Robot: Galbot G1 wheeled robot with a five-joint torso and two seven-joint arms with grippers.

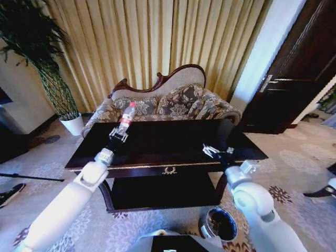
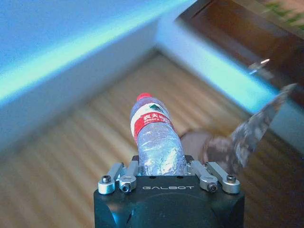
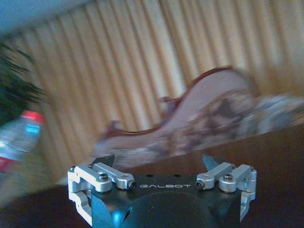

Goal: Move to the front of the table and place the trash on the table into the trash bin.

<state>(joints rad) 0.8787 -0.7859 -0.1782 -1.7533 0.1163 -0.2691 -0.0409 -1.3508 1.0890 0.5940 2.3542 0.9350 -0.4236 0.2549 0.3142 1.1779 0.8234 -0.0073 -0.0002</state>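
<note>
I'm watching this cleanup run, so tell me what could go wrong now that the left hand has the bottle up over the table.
1. The left hand grips the bottle only near its base, so it could tip or slip.
2. The trash bin sits low by the right arm; carrying across could clip the table edge.

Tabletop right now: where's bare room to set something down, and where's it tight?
The table is bare across the middle, between the left gripper, shut on the bottle, and the open right gripper. It is tight at the front right edge by the right gripper. The trash bin stands on the floor, front right.
</note>
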